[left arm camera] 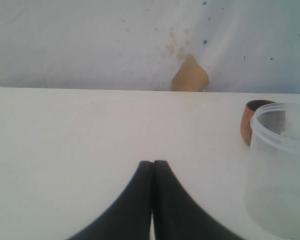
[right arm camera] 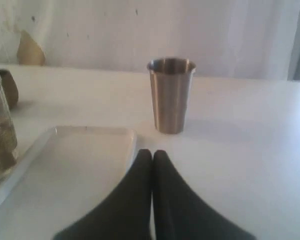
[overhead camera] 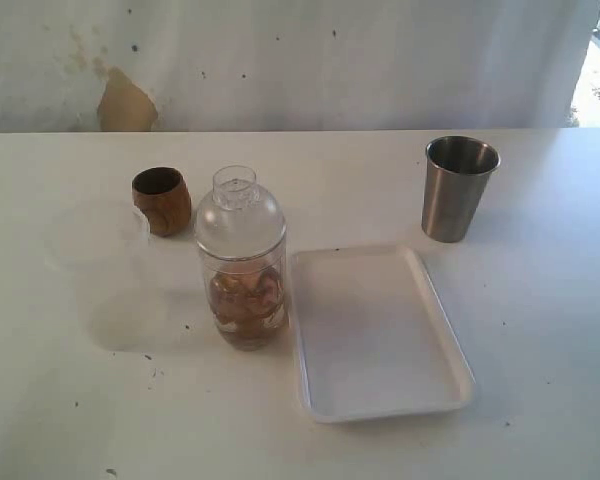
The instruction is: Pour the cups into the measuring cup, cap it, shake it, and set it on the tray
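Motion over a half-done job

Nearest me, the left gripper [left arm camera: 152,164] and the right gripper [right arm camera: 152,152] each have their black jaws pressed together on nothing (neither appears in the exterior view, only through its own wrist camera). Next comes the tray [overhead camera: 380,340], bare. Just beside its left edge the measuring cup [overhead camera: 246,300] stands upright with brownish contents inside and the cap [overhead camera: 240,222] seated on top. I judge pouring and capping done, and that spot keeps the final move short. Behind stands the wooden cup [overhead camera: 162,200]; farther right, well apart, is the steel tumbler [overhead camera: 459,190]. The left wrist view shows a frosted cup [left arm camera: 277,170] plainly, a mere ghost from outside. The right wrist view puts the tumbler straight ahead of its gripper.
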You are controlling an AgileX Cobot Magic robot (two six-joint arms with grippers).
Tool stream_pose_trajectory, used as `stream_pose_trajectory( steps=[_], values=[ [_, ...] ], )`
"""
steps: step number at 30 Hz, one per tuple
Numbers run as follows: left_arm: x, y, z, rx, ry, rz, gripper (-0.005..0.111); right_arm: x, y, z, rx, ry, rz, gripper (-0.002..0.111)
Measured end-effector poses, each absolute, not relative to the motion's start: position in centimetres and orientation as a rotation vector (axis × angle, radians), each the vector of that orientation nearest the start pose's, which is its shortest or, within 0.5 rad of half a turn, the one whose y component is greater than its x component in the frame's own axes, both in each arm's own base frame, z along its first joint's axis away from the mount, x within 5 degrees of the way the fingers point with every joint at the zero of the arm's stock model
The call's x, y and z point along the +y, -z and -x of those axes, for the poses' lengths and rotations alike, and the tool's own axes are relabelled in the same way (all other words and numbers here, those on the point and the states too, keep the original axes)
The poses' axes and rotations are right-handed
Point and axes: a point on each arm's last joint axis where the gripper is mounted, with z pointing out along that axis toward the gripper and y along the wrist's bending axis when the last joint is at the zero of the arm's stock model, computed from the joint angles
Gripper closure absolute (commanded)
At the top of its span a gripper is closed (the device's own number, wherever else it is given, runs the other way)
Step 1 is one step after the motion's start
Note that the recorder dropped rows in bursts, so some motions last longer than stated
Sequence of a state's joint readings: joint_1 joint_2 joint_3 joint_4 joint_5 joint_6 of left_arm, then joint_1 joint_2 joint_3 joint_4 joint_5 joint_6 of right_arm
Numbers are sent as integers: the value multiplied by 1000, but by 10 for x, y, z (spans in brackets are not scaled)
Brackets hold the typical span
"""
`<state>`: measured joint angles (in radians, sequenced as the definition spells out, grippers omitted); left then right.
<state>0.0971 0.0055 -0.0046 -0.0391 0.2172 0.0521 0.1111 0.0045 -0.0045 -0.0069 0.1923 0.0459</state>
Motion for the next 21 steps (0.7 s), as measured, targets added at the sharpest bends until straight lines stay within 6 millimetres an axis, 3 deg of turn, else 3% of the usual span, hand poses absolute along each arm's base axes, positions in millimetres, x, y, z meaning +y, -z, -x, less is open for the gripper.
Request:
stream_pose_trajectory(
  steps=[8, 14, 17, 21],
  values=[
    [5, -195, -56, 1701, -76, 64, 107, 6, -234, -52, 1255, -204, -7, 108],
    [5, -195, -56, 1699, -76, 64, 107, 6, -243, -49, 1162, -265, -40, 105],
    [5, -195, -56, 1699, -76, 64, 107, 6, -251, -46, 1134, -269, -28, 91],
    [5, -195, -56, 1699, -76, 64, 107, 9, -264, -49, 1126, -264, 5, 51]
  ],
)
